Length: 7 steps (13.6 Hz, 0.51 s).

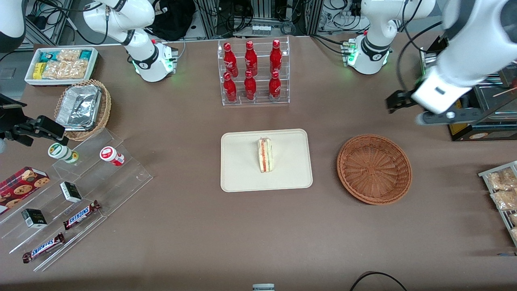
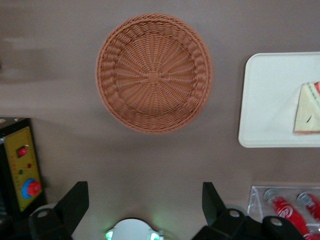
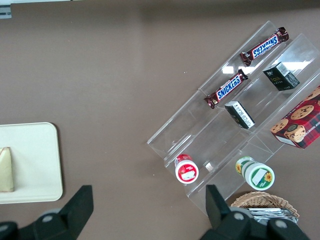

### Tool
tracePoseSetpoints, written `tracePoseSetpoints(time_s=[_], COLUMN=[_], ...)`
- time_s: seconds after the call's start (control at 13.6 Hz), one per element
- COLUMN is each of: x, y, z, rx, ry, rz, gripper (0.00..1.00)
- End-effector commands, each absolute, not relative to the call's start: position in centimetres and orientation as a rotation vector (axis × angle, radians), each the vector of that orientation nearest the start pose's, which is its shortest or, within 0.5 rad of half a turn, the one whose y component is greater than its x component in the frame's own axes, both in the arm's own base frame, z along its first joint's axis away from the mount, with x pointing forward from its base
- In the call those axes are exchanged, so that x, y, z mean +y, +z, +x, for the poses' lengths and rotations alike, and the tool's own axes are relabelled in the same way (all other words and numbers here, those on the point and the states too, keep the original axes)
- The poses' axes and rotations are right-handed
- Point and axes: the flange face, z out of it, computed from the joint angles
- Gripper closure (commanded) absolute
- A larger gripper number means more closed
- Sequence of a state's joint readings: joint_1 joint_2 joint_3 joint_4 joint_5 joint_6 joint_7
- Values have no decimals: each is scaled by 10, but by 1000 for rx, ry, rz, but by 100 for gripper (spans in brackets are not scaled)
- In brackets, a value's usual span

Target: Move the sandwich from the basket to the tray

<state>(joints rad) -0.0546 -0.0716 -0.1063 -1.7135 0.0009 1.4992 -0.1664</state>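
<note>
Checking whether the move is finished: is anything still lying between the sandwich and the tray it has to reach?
Nothing visible does. The sandwich already lies on the tray, and the basket holds nothing. The gripper hangs open above the table, farther from the front camera than the basket.

A robotics lab dressed up as a snack shop — two white Franka arm bases (image 1: 151,60) bolted to a brown table (image 1: 181,242), cable tangles (image 1: 258,16) along its edge, and staged goods: cola bottles (image 1: 251,70) in an acrylic rack, Snickers bars (image 1: 80,214) on clear steps.
</note>
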Motion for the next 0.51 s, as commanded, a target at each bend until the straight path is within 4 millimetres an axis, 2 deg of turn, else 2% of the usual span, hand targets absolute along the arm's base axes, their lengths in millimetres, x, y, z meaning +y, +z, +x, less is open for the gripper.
tracePoseSetpoints(time_s=[0.0, 0.15, 0.44], x=[-54, -43, -41], y=[607, 619, 623], z=[502, 510, 524], rx=[64, 45, 48], ry=[206, 161, 141], rz=[-3104, -3110, -3106], gripper=[0, 0, 0])
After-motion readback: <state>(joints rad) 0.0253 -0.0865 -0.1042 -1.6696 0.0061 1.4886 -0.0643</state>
